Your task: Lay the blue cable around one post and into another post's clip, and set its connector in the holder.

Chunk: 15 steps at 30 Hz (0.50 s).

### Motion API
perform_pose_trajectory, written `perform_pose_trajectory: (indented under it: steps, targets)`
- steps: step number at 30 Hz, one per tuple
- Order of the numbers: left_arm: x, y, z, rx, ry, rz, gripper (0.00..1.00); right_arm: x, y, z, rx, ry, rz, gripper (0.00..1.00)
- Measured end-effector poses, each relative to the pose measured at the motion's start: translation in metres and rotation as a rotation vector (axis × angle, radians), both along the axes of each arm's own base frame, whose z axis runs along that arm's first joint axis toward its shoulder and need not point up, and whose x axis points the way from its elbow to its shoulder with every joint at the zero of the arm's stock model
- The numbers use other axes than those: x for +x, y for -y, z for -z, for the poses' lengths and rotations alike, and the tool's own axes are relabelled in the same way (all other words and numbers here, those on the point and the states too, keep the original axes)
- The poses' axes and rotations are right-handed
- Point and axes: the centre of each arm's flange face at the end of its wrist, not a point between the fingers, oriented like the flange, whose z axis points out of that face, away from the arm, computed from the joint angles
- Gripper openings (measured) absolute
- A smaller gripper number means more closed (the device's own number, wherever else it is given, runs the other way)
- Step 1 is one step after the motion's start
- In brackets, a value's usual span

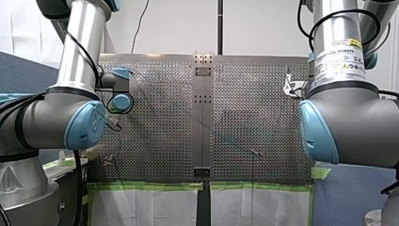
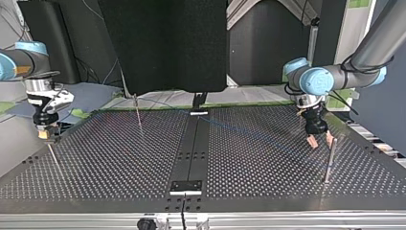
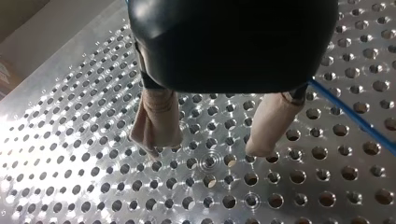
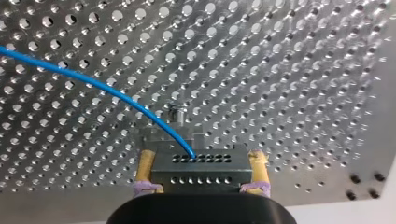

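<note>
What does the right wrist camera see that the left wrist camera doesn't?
Only the right wrist view: my right gripper shut on a grey block with holes, where the blue cable ends, and a small post ahead. Only the left wrist view: my left gripper, open, beige pads, nothing between them. Both: the blue cable and the holey table.

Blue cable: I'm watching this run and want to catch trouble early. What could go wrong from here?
The thin blue cable enters the grey perforated metal block held in my right claw; a hard pull could kink it there. My left claw hangs open beside the cable, not around it, so closing now would likely grab nothing.
</note>
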Motion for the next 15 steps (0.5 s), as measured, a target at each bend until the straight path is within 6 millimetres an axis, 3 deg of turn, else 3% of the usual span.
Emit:
perform_pose_trajectory:
  steps: [7,15]
  targets:
    - [0.0,0.001,0.0,0.004,-0.002,0.001,1.0,-0.005,0.011,0.02,0.049,-0.034,-0.01,0.0]
    - [0.0,0.001,0.0,0.006,-0.002,0.001,1.0,-0.012,0.017,0.02,0.034,-0.034,-0.008,0.0]
